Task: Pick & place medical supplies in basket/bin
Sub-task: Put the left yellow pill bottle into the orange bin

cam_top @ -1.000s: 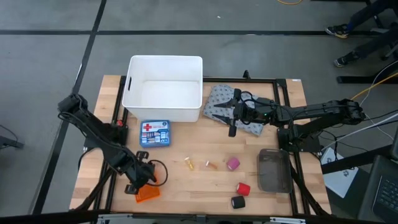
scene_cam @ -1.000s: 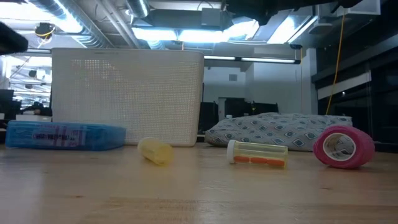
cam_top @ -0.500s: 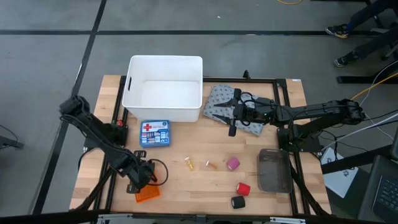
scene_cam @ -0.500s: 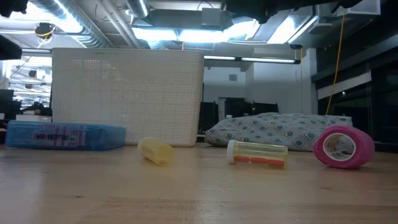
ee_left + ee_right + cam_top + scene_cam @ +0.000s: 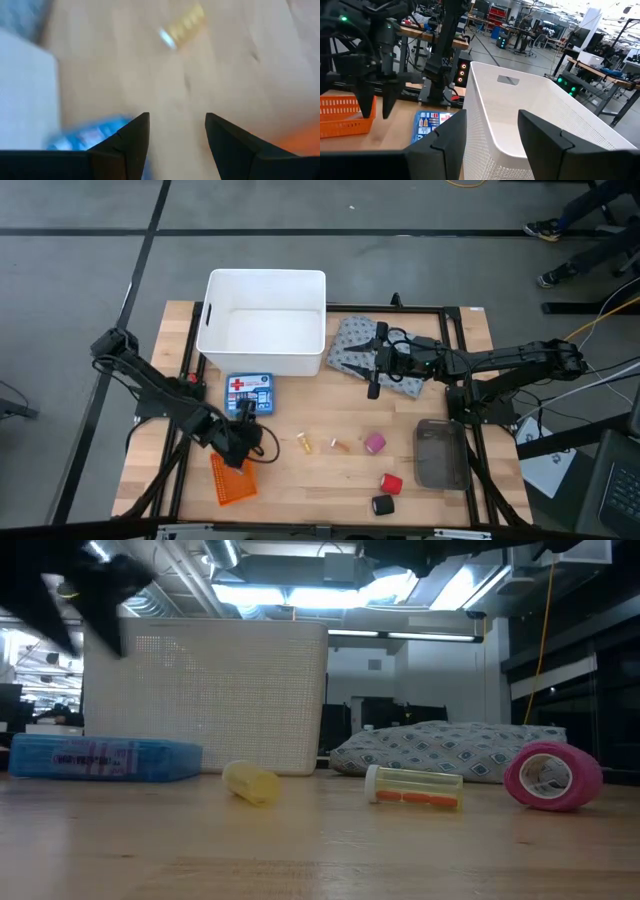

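lifted off the orange perforated basket (image 5: 231, 479) at lower left, left gripper (image 5: 244, 442) with fingers apart and empty, right gripper (image 5: 372, 370) parted over grey dotted pack (image 5: 352, 345), white rectangular tub (image 5: 264, 323) upper centre empty, smoky tray (image 5: 441, 453) lower right empty

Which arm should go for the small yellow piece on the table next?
Left. Its tool hangs open just beside the yellow piece, with nothing held. The right tool sits over the grey dotted pack, farther off.

Tub (image 5: 264, 320) at table rear; pack (image 5: 362, 352) just right; basket (image 5: 232, 478) front left; tray (image 5: 441, 453) front right.
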You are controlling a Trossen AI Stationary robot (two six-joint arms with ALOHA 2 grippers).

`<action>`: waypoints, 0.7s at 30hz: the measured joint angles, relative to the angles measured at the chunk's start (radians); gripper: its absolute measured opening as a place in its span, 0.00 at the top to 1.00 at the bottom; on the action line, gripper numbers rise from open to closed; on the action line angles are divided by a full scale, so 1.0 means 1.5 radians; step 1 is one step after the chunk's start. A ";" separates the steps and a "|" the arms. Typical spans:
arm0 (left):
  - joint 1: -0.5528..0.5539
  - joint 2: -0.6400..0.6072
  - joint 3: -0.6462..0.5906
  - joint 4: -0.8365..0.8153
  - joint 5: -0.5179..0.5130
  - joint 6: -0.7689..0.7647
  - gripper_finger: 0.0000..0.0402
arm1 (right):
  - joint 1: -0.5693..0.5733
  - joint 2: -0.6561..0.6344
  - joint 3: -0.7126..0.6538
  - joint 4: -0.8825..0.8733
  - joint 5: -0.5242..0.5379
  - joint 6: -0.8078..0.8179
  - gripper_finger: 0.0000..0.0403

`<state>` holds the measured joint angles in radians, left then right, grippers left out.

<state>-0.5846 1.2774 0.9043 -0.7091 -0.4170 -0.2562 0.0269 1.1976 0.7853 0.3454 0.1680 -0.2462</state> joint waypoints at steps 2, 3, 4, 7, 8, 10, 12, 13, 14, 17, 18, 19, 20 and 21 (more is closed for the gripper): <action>0.033 0.004 0.000 0.042 0.008 0.070 0.53 | 0.000 0.000 0.000 0.000 0.000 0.000 0.56; 0.052 0.009 0.000 0.058 0.027 0.103 0.53 | 0.000 0.000 0.000 0.000 0.000 0.000 0.56; 0.072 0.015 0.000 0.073 0.043 0.132 0.53 | 0.000 0.000 0.000 0.000 0.000 0.001 0.56; 0.126 0.041 0.000 0.098 0.087 0.199 0.55 | 0.000 0.000 0.000 0.000 0.000 0.002 0.56; 0.142 0.052 0.000 0.103 0.097 0.220 0.55 | 0.000 0.000 0.000 0.000 0.000 0.002 0.56; 0.170 0.076 0.000 0.117 0.108 0.260 0.56 | 0.000 0.000 0.000 0.000 0.000 0.005 0.56; 0.192 0.100 0.000 0.133 0.125 0.295 0.57 | 0.000 0.000 0.000 0.000 0.000 0.005 0.56; 0.201 0.112 0.000 0.146 0.136 0.310 0.57 | 0.000 0.000 0.000 0.000 0.000 0.005 0.56; 0.207 0.123 0.000 0.162 0.148 0.324 0.57 | 0.000 0.000 0.000 0.000 0.000 0.005 0.56; 0.222 0.154 0.000 0.206 0.195 0.360 0.57 | 0.000 0.000 0.000 -0.001 0.000 0.007 0.56; 0.225 0.164 0.000 0.222 0.209 0.370 0.57 | 0.000 0.000 0.000 -0.001 0.000 0.007 0.56; 0.227 0.172 0.000 0.233 0.222 0.379 0.57 | 0.000 0.000 0.000 -0.001 0.000 0.007 0.56; 0.229 0.181 0.000 0.242 0.231 0.388 0.56 | 0.000 0.000 0.000 -0.001 0.000 0.007 0.56; 0.230 0.188 0.000 0.252 0.241 0.397 0.56 | 0.000 0.000 0.000 -0.001 0.000 0.007 0.56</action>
<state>-0.2393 1.5600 0.9043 -0.3316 -0.0563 0.3388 0.0269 1.1976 0.7853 0.3443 0.1677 -0.2359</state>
